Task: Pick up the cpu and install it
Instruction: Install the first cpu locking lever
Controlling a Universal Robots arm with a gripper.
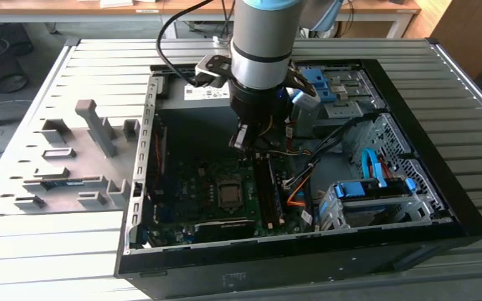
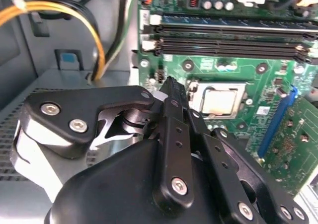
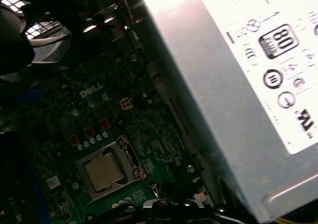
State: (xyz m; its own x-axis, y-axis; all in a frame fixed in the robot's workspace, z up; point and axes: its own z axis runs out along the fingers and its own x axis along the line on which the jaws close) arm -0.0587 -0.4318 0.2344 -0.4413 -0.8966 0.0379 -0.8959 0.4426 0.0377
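The arm reaches straight down into the open computer case (image 1: 442, 207), its gripper (image 1: 243, 139) hanging above the green motherboard (image 1: 195, 188) with fingers drawn narrow and nothing between them, while the cpu (image 2: 219, 102) lies flat in its metal-framed socket (image 3: 130, 157) just beyond the fingertips.

My arm (image 1: 262, 37) hangs straight down from twelve o'clock in the exterior view. My claw (image 1: 243, 139) points at six o'clock. In the second wrist view, my two black fingers (image 2: 174, 102) are pressed together, holding nothing.
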